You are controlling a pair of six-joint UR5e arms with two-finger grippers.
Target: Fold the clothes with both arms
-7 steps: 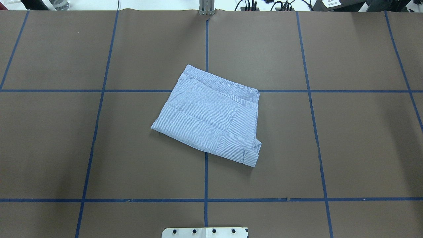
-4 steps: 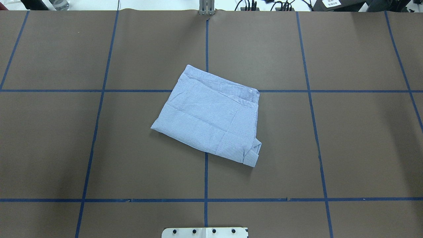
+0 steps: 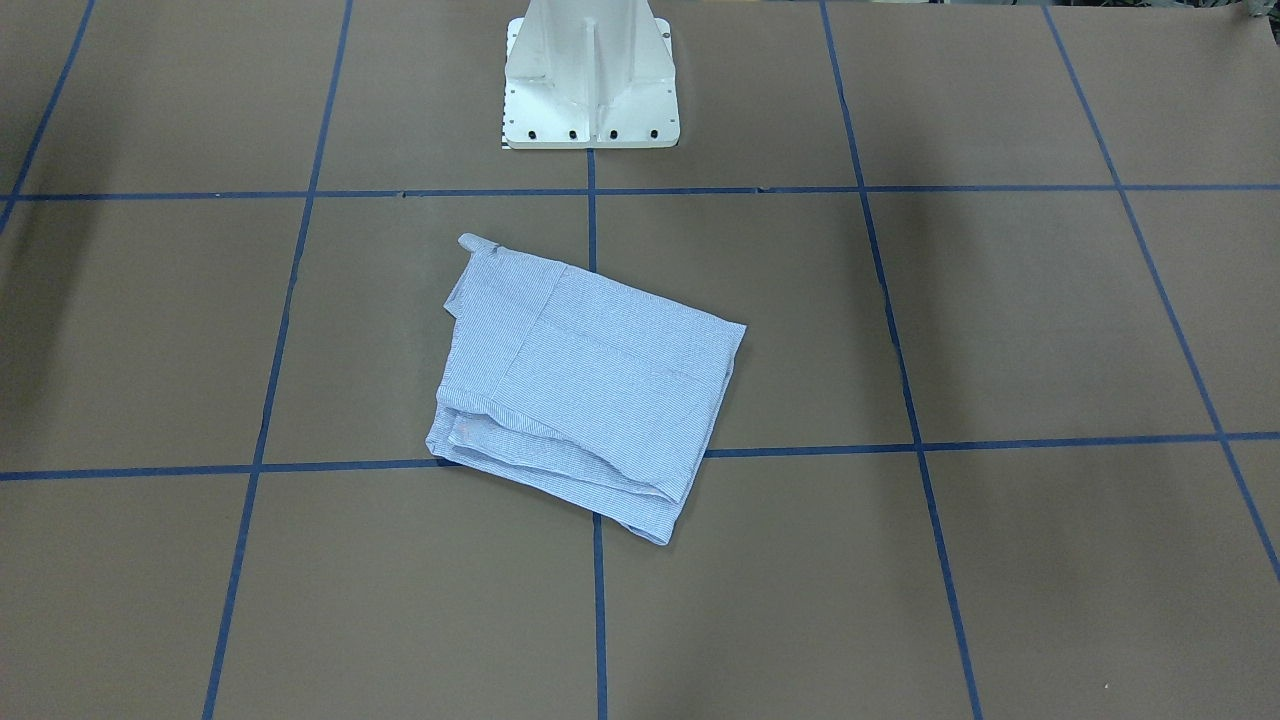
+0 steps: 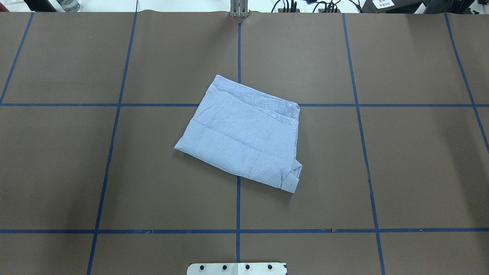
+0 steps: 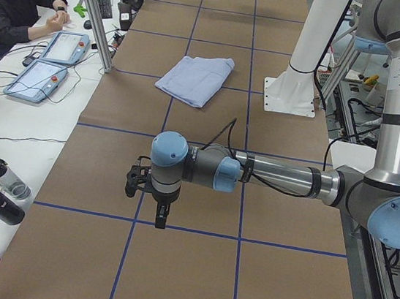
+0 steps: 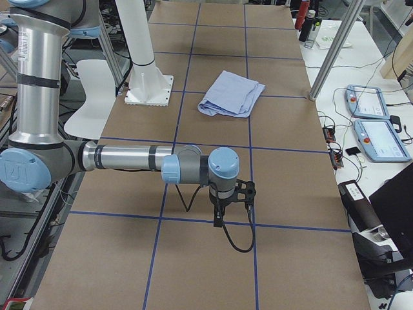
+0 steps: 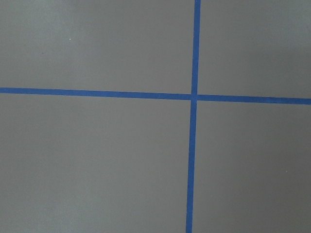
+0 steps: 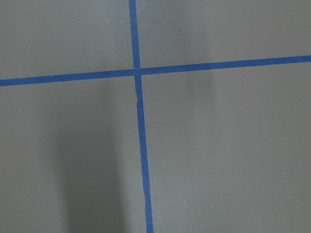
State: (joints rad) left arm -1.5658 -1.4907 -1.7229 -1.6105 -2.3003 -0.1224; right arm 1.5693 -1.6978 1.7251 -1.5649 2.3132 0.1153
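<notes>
Gripper status: the left gripper (image 5: 161,218) appears only in the exterior left view and the right gripper (image 6: 219,218) only in the exterior right view. From these views it cannot be told whether the jaws are spread or pressed together. Neither gripper holds or touches the shirt. Each points straight down above the table (image 4: 412,172), near a crossing of blue tape lines (image 7: 193,96), with nothing visible between its fingers. Both wrist views show only brown table covering and tape.

Arm position: the left arm (image 5: 277,178) and the right arm (image 6: 122,158) each reach out horizontally over opposite ends of the table, well apart from the shirt.

Shirt position: the shirt (image 4: 240,131) lies folded flat at the table centre, across the middle tape lines and in front of the white pedestal (image 3: 590,90). It forms a skewed, roughly four-sided packet. In the overhead view its long axis runs from the left, farther from the robot, to the right, nearer the robot. A turned-back band sits at the near right corner. Stacked fabric edges show along the far side.
</notes>
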